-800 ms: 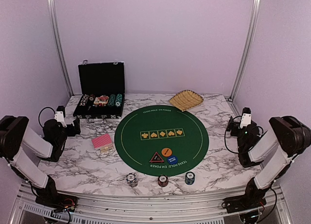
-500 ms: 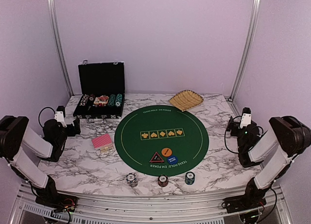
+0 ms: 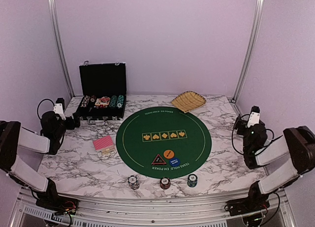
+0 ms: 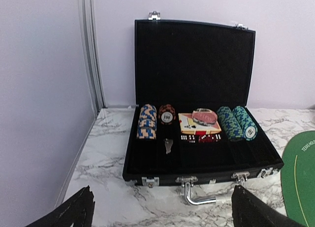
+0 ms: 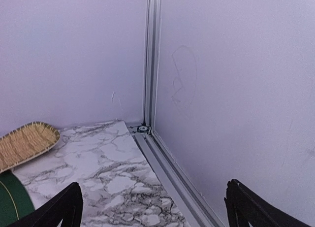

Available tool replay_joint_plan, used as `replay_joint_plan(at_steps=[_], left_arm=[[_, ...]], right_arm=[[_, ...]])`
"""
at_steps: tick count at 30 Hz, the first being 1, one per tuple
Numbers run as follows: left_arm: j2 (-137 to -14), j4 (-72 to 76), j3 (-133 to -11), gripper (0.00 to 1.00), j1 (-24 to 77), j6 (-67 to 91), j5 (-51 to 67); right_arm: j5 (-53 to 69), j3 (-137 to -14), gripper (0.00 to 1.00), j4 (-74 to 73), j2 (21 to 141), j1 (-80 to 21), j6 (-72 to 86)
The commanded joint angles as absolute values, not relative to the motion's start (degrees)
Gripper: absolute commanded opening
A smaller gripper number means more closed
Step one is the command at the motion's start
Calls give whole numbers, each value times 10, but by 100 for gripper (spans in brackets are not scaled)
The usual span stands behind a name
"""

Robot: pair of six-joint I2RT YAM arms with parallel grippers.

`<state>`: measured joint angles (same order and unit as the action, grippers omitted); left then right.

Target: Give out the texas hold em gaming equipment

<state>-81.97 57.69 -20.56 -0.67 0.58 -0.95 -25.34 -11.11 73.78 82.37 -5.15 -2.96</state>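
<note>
A pink-backed stack of playing cards (image 3: 104, 144) lies left of the round green mat (image 3: 147, 123). On the mat's near part sit an orange button (image 3: 169, 153), a blue button (image 3: 173, 161) and a black-red triangular marker (image 3: 158, 160). Three short chip stacks (image 3: 133, 181) (image 3: 165, 182) (image 3: 192, 180) stand at the near table edge. My left gripper (image 3: 73, 121) (image 4: 162, 218) is open and empty, facing the open black case (image 4: 197, 158), which holds chip rows (image 4: 147, 121) and a card box (image 4: 199, 123). My right gripper (image 3: 240, 124) (image 5: 155, 216) is open and empty, facing the far right corner.
A tan woven basket (image 3: 188, 100) (image 5: 24, 143) lies at the back right of the table. The black case (image 3: 102, 96) stands at the back left with its lid upright. Aluminium posts (image 5: 151, 59) and purple walls close in the table's sides and back.
Both arms have risen a little. Nothing on the table has moved.
</note>
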Motion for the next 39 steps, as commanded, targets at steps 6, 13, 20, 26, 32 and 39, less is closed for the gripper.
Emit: replay_joint_plan(at_steps=[6,13,20,26,32,39], left_arm=[[-731,238,-348,99,-16,-60,46],[-732,-97,-548,99,-16,-123,31],[-667,-219,-576,99,-17,-148,51],[-677,-287,-595,99,-16,-166,66],[-678,-315,-598,99,-16,-194,64],[-688,-340,-601,99,-16,-201,68]], right_arm=[[-267,-363,99,233,672,-58,113],[20,-452,99,87,670,-57,213],[6,-528,91,4,736,-263,172],[-23,-590,91,-71,836,-427,149],[-23,-659,82,-150,953,-535,122],[-13,-670,74,-183,992,-561,90]])
